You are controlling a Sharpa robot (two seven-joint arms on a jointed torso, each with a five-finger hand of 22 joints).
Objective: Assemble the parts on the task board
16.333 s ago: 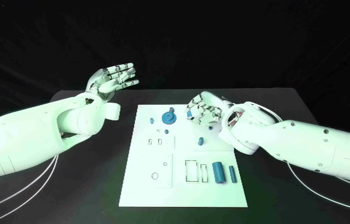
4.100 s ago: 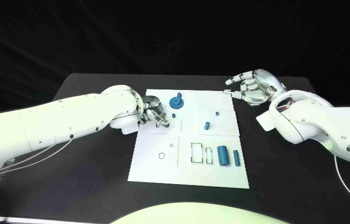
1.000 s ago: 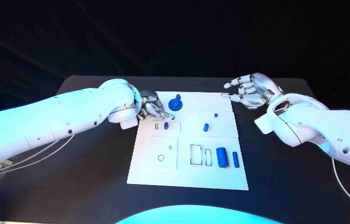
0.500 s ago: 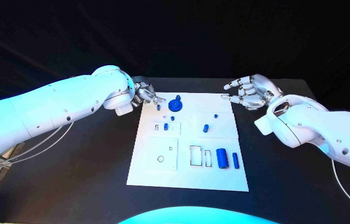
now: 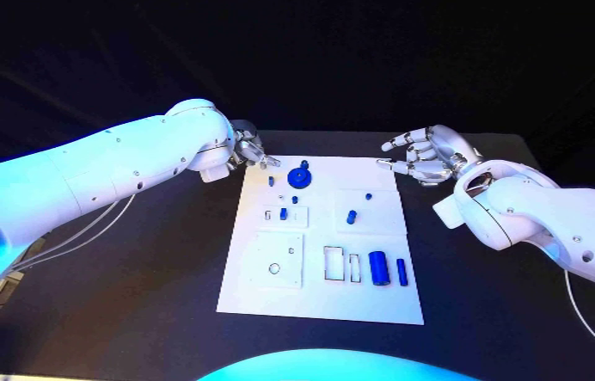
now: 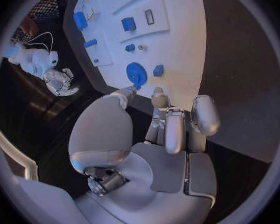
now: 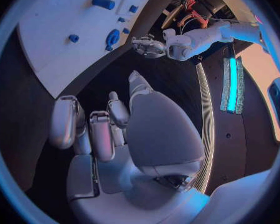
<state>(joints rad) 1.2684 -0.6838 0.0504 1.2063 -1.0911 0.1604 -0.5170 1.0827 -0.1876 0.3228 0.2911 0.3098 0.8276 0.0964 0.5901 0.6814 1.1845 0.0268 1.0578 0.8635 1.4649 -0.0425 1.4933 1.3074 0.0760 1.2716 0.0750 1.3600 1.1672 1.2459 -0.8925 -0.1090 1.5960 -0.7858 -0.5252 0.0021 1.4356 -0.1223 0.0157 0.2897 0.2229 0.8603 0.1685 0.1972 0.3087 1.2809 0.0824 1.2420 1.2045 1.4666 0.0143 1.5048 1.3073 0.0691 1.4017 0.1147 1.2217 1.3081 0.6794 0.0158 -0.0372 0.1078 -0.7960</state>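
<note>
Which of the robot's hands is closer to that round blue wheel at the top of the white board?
Left. The left hand hovers just beside the blue wheel, off the task board's edge; the right hand sits beyond the board's opposite edge.

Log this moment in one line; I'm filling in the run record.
left hand: empty, at board's far left corner | right hand: empty, off board's right | board: blue gear seated
</note>
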